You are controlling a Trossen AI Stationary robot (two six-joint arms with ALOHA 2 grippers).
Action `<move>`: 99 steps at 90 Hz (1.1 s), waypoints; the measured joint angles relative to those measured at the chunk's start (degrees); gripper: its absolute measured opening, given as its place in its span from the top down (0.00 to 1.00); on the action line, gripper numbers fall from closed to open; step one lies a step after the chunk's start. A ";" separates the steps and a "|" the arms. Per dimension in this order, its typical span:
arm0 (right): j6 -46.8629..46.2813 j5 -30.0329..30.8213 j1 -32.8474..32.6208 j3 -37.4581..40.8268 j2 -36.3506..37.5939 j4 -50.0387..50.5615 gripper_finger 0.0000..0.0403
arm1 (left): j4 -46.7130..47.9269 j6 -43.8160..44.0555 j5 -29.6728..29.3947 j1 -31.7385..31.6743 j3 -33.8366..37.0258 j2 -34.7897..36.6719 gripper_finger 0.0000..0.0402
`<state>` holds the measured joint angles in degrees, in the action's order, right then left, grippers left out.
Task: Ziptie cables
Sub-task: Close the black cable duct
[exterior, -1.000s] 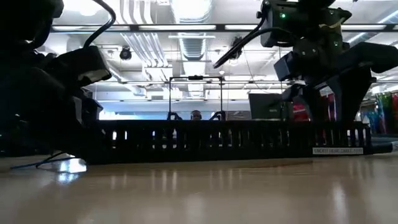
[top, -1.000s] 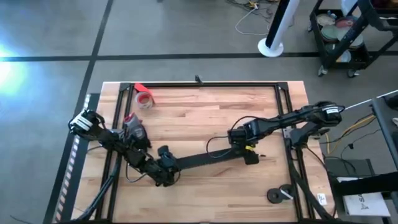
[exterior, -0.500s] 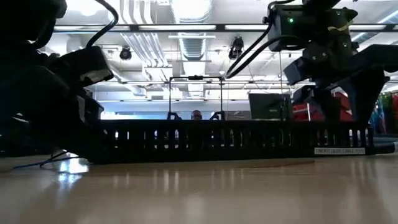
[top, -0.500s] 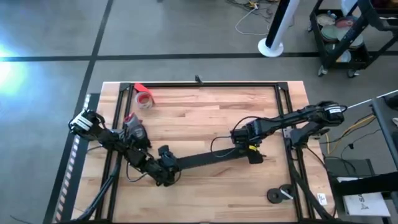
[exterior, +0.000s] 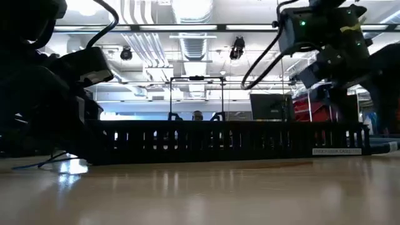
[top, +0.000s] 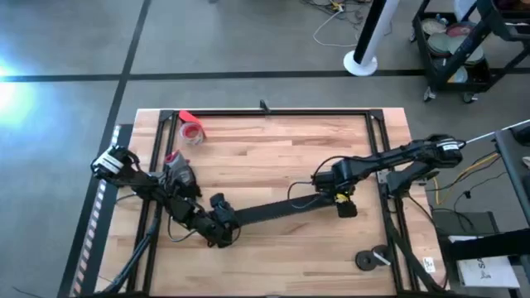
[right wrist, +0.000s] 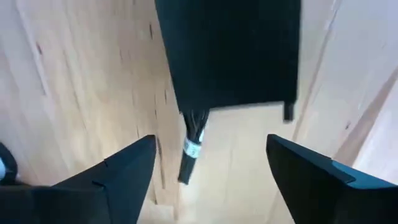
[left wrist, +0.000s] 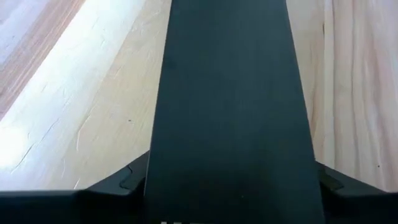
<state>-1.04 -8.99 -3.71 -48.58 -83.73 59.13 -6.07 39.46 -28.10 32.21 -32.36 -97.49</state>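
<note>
A long, wide black slotted strip [top: 277, 209] lies slantwise on the wooden table, and the low view shows its slotted side wall [exterior: 219, 140]. The cables [right wrist: 191, 143] poke out of its right end [right wrist: 227, 53] as a short dark bundle with a pale band, lying on the wood. My left gripper [top: 220, 233] is at the strip's left end, shut on it. My right gripper [top: 344, 205] hovers open just past the right end, its fingers wide to either side of the cable tip, touching nothing. The ziptie does not show. My left gripper [left wrist: 230, 179] has the black strip between its two fingers [left wrist: 134, 179], one on each long edge [left wrist: 155, 168], at the strip's left end. The fingers point along the strip, toward the table's right. The strip lies flat on the table.
A black frame [top: 273, 112] borders the table. A red tape roll [top: 192, 131] sits at the far left corner. Two black discs [top: 371, 258] lie near the right front. Bare wood [top: 265, 157] stretches between the strip and the far edge.
My right gripper has shifted slightly toward the table's right edge, still close to the strip's right end. The strip and my left gripper have stayed put.
</note>
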 joint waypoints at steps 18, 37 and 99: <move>1.25 1.51 -0.17 1.20 0.05 -4.81 0.27 | 0.04 -1.00 0.08 -0.02 0.00 0.02 0.43; 3.00 3.98 -0.17 1.46 0.05 -6.94 0.33 | 1.93 -1.38 0.83 -0.03 -0.07 0.15 0.44; 0.57 4.85 -1.28 1.57 0.07 -7.85 0.35 | 14.69 1.26 3.51 0.02 0.22 10.60 0.32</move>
<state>-0.47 -4.14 -4.99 -47.00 -83.66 51.29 8.62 40.72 -24.58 32.23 -32.14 -86.90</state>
